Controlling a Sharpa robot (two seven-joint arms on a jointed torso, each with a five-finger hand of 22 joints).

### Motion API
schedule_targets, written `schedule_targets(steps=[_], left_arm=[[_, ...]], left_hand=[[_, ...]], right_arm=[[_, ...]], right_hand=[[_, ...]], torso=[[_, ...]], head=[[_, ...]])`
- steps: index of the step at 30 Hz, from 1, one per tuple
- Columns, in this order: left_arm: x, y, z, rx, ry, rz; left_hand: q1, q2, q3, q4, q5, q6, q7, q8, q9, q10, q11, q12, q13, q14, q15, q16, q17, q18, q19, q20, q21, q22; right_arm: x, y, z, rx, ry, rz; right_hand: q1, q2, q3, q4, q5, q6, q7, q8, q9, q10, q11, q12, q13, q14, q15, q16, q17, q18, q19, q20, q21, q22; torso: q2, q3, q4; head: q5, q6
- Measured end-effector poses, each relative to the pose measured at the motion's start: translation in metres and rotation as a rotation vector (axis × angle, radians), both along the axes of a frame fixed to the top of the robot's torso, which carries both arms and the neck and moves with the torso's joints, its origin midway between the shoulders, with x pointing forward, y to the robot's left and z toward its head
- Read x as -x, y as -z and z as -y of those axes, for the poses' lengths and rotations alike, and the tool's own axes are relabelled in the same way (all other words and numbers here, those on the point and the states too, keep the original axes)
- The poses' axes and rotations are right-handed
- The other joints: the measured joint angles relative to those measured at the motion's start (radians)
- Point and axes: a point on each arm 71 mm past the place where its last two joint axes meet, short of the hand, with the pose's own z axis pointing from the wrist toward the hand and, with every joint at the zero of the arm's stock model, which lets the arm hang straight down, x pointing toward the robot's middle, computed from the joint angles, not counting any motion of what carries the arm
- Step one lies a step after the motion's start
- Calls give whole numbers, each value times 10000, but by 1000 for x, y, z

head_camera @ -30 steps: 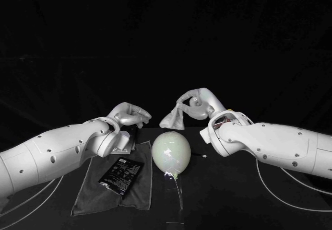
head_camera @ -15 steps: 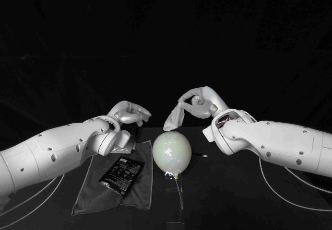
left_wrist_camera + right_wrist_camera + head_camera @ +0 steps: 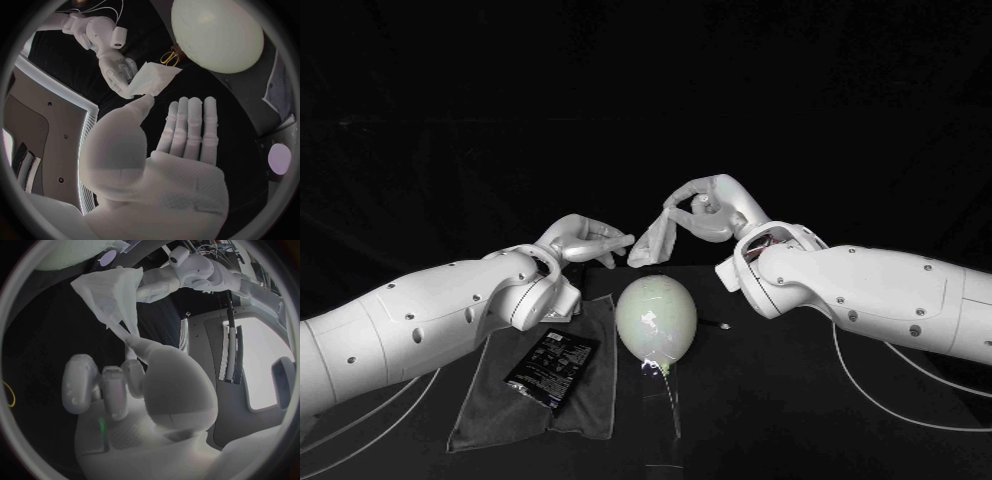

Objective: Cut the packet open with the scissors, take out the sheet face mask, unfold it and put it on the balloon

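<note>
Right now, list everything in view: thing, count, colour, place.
sheet face mask: 1, white, folded, in the air beyond the balloon
balloon: 1, pale green, table centre
packet: 1, black, on the cloth, left of the balloon
cloth: 1, grey, flat on the table
scissors: 1, yellow handles, beside the balloon
table: 1, black
left robot hand: 1, silver, fingers out, holding nothing, near the mask's lower corner
right robot hand: 1, silver, pinching the mask
</note>
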Motion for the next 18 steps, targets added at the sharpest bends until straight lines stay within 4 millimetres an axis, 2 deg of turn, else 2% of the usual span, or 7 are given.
schedule_targets(steps=[5,8,9,10,12,18], left_arm=[[3,0,11,-52,467,-33],[3,1,14,-107,646,-65],[3,1,15,-122,687,-75],[3,1,15,-135,723,-86],[3,1,16,-163,800,-113],[4,2,20,-186,1025,-206]], left_hand=[[265,55,-784,506,-54,-191,239,-289,-258,-188,210,-239,-182,-147,147,-100,-81,-1,206,0,-489,-361],[346,86,-1275,752,-54,-297,344,-387,-371,-241,270,-293,-249,-204,197,-103,-110,-2,266,29,-681,-502],[738,306,-2094,1175,-54,-297,345,-441,-477,-266,306,-338,-309,-272,205,-103,-137,-2,437,27,-886,-660],[986,420,-2538,1403,-86,-298,345,-460,-533,-266,306,-345,-340,-285,216,-103,-149,-3,516,21,-999,-745],[1199,581,-3018,1657,-103,-293,341,-460,-590,-266,306,-345,-373,-285,216,-103,-164,-5,578,19,-1109,-831],[1259,829,-3627,1755,-113,12,253,-396,-647,-161,223,-345,-392,-320,180,-103,-179,-5,649,18,-1184,-920]], right_arm=[[0,-1,-3,-24,-46,18],[1,-1,-7,-46,-106,19],[1,-1,-9,-53,-128,20],[1,-1,-10,-60,-150,21],[1,-1,-13,-74,-195,26],[1,-2,-15,-83,-213,33]], right_hand=[[0,0,9,-9,-1,-12,12,1,0,0,1,-1,2,0,0,-7,2,0,0,0,0,3],[-1,-1,9,-9,-1,-5,3,1,0,-1,1,-1,2,0,0,-10,2,-1,0,0,0,5],[-1,-1,9,-10,-1,8,-11,1,0,-1,1,-2,2,0,0,-10,4,-1,-1,0,0,6],[-1,-1,9,-9,-11,12,-16,1,0,-5,5,-13,2,0,0,-14,6,0,0,0,0,6],[-1,-1,9,-9,-17,12,-18,1,0,-16,15,-19,1,0,0,-25,9,0,-1,0,0,7],[-1,-1,9,-9,-20,12,-19,1,0,-16,16,-19,-2,0,0,-28,9,0,-1,0,0,7]], torso=[[3,-6,-1],[5,-6,-5],[6,-6,-5],[6,-6,-5],[7,-2,-5],[7,-1,-5]], head=[[20,4],[27,8],[28,10],[29,11],[26,12],[13,6]])
